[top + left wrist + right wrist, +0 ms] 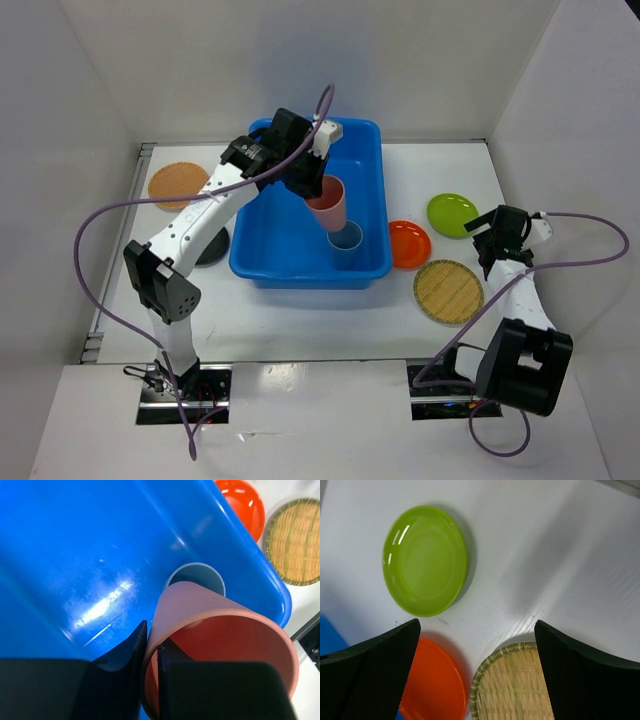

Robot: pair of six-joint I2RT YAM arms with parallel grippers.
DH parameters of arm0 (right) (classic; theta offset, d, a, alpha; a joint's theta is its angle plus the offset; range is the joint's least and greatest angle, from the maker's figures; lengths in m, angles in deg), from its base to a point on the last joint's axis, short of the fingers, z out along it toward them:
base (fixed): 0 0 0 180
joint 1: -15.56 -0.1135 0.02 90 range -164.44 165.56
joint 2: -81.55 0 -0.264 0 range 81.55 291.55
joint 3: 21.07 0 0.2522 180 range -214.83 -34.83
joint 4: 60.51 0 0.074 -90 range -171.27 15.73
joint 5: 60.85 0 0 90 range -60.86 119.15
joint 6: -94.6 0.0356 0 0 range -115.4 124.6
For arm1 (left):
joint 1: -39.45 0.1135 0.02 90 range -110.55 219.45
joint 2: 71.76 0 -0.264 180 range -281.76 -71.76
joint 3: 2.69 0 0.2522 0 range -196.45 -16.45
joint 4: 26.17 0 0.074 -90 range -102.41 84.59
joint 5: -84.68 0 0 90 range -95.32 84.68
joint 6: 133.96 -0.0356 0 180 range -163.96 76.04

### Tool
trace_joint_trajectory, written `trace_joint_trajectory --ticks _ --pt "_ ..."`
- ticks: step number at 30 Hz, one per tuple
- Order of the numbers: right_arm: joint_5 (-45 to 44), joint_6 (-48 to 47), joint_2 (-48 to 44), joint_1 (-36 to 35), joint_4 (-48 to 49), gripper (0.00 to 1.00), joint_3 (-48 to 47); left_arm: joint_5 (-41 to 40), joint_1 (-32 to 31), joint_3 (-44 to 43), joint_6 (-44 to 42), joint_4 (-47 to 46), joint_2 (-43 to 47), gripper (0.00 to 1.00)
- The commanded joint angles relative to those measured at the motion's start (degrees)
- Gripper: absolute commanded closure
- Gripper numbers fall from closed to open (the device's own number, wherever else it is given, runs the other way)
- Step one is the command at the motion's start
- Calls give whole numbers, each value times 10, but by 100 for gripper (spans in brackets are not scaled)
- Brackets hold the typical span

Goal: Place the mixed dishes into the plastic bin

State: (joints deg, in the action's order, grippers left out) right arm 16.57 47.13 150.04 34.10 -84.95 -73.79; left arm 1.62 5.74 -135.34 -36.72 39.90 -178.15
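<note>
Your main risk is the drop: the left fingers (131, 647) are clenched on the wall of the pink cup (328, 203), one finger inside the rim and one outside, and the cup hangs tilted above the floor of the plastic bin (310, 275), almost directly over the blue cup (345, 238) that already stands there, mouth up. If you let go from this height, I judge the pink cup could strike the blue cup's rim, knock it over or bounce against the bin wall. A pinch on one thin, smooth wall could also slip if you swing the wrist quickly. On the other side, the right fingers (375, 672) are spread wide and grasp nothing, hovering above the counter (450, 160) among the lime-green plate (452, 214), the orange plate (409, 244) and a tan woven-look plate (448, 291). The orange plate lies just beside the bin's outer wall and near the tan one, so a careless descent may shove one plate into its neighbour rather than lift it. The pink cup looks like a smooth, tapered plastic tumbler, and the lime-green and orange plates are shallow and glossy. A second tan plate (178, 184) and a black plate (212, 250), partly hidden under the left arm, wait left of the bin.
</note>
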Motion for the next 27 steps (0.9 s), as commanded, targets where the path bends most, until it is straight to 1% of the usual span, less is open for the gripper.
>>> trace_joint_trajectory --ticks 1,5,6,7,9,11,13,16,21,23,24,27 --pt "-7 -12 -67 2 -18 1 1 -6 -15 15 -13 -20 9 99" --pt "-30 -7 -156 2 -89 1 18 -19 -40 16 -18 -20 -10 99" --pt "-30 2 -194 2 -103 1 18 -19 -40 9 -18 -20 -17 99" --pt "-53 16 -211 2 -121 1 18 -25 -40 9 -18 -20 -23 99" --pt "-60 44 -248 2 -152 1 25 -25 -40 9 -18 -26 -29 99" --pt "-54 76 -263 2 -172 1 32 -15 -40 9 -18 -26 -36 99" --pt "-31 96 -270 2 -178 1 42 -8 -45 4 -13 -31 -50 99" --pt "-10 96 -283 2 -169 1 58 -13 -45 -9 -13 -31 -62 98" --pt "4 78 -283 2 -153 1 58 -34 -50 -4 -7 -36 -73 97" --pt "12 72 -283 2 -145 1 58 -29 -50 -4 -7 -36 -80 94" --pt "12 72 -283 2 -139 1 64 -29 -50 2 0 -41 -86 94" --pt "20 60 -273 2 -112 1 70 -18 -50 15 0 -47 -86 79"
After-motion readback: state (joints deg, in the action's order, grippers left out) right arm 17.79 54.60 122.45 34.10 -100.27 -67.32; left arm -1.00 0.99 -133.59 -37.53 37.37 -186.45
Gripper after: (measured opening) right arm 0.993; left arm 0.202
